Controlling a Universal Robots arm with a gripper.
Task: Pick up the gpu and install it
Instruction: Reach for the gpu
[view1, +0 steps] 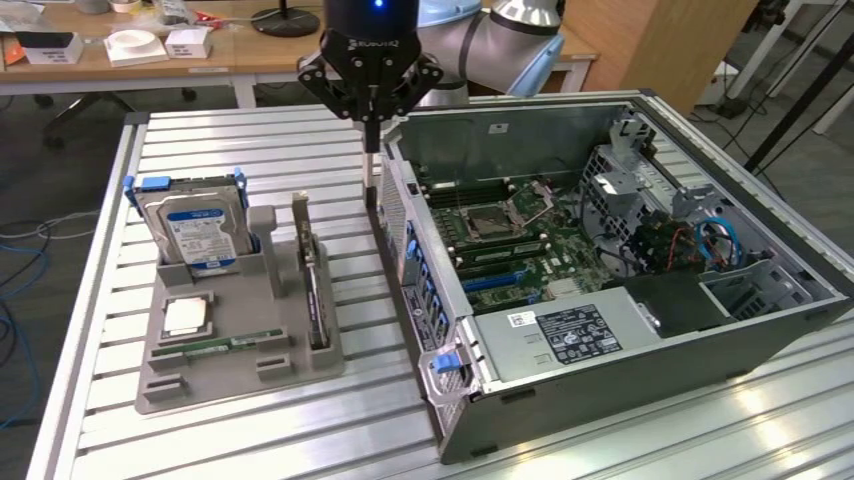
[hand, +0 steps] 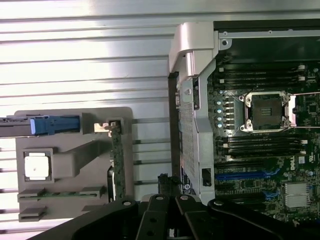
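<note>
The gpu (view1: 310, 272) is a slim dark card standing on edge in a slot of the grey holder tray (view1: 234, 385); in the wrist view the gpu (hand: 118, 162) shows edge-on with its silver bracket at one end. My gripper (view1: 370, 183) hangs above the table in the gap between the tray and the open computer case (view1: 441, 330), fingers pressed together and pointing down, with nothing held. It is beyond the gpu's far end and higher than it. In the wrist view the gripper (hand: 167, 197) sits over the case's side wall. Blue card slots (view1: 501, 278) lie on the motherboard.
The grey tray also holds a silver hard drive (view1: 200, 232) in a blue bracket, a square processor (view1: 184, 318) and a green memory stick (view1: 220, 345). The case's tall wall stands close to the gripper on the exterior view's right. Desks with clutter lie behind the slatted table.
</note>
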